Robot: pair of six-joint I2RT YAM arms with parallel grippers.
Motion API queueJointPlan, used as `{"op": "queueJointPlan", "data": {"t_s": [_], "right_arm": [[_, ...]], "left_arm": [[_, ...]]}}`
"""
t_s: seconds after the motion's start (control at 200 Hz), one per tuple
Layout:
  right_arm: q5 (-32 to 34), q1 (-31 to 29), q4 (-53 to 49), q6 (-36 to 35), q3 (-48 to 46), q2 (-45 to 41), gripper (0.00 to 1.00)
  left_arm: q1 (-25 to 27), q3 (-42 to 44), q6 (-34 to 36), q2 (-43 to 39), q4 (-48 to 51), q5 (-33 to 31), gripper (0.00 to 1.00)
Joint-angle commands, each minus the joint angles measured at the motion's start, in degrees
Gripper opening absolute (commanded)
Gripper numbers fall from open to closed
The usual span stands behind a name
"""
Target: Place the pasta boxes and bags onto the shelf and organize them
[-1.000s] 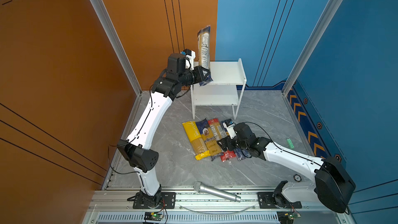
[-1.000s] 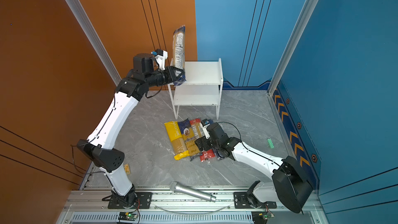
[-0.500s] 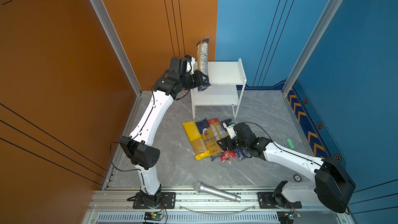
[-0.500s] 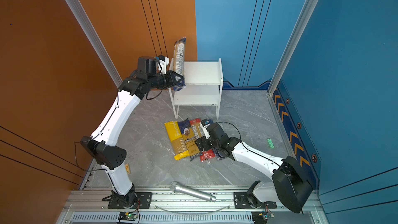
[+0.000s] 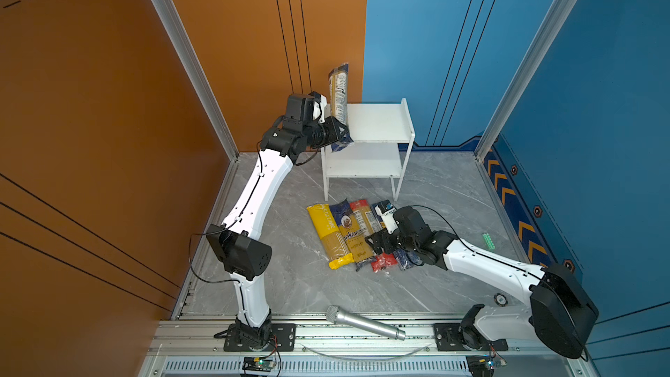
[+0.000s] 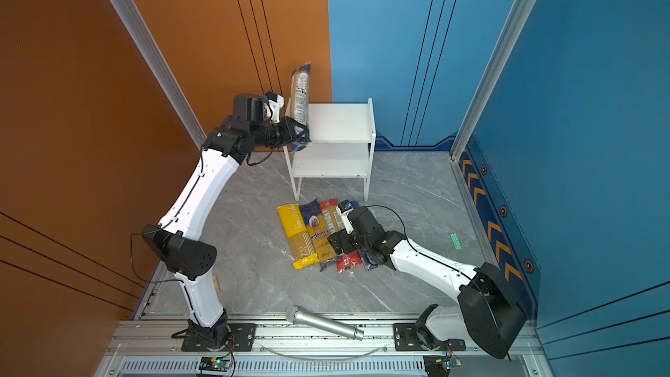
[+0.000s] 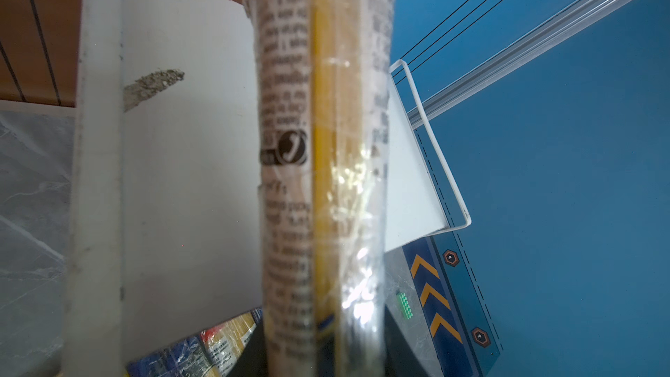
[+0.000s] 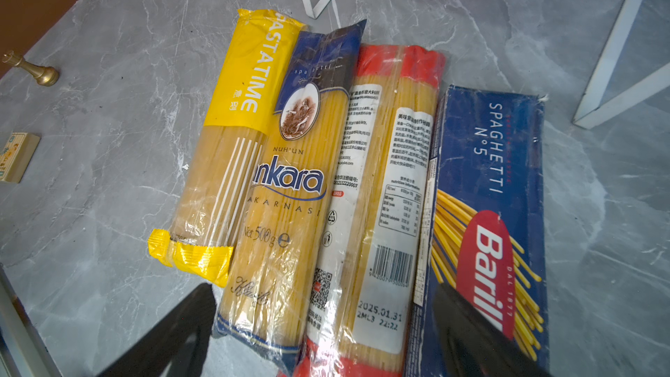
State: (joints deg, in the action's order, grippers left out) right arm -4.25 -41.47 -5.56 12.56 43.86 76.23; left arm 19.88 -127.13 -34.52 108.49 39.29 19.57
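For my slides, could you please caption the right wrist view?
Open right gripper above yellow, Ankara, red-ended and Barilla spaghetti packs lying side by side.

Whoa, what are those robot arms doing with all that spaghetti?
They are putting pasta on the white shelf. The left fingers are shut on a clear spaghetti pack, holding it upright at the edge of the top board. No pack is on the shelf yet. The right fingers are open above four more on the floor: the yellow pack, the Ankara pack, the red-ended pack and the Barilla box. A silver microphone lies apart, near the arms' bases.
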Motion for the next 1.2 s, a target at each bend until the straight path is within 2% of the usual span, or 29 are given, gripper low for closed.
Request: {"op": "queueJointPlan", "data": {"t_s": [0.0,0.976,1.192], "right_arm": [[0.7,0.0,-0.7,0.6,-0.4,-0.3,0.92],[0.6,0.4,-0.4,0.6,-0.5,0.7,0.93],[0.5,0.6,-0.3,0.6,-0.4,0.9,0.93]], "left_arm": [[-0.4,-4.3,1.6,-1.4,-8.4,1.2,0.00],[-1.6,-3.7,1.0,1.0,-8.3,2.2,0.00],[-1.7,-3.4,0.3,1.4,-8.4,2.1,0.04]]}}
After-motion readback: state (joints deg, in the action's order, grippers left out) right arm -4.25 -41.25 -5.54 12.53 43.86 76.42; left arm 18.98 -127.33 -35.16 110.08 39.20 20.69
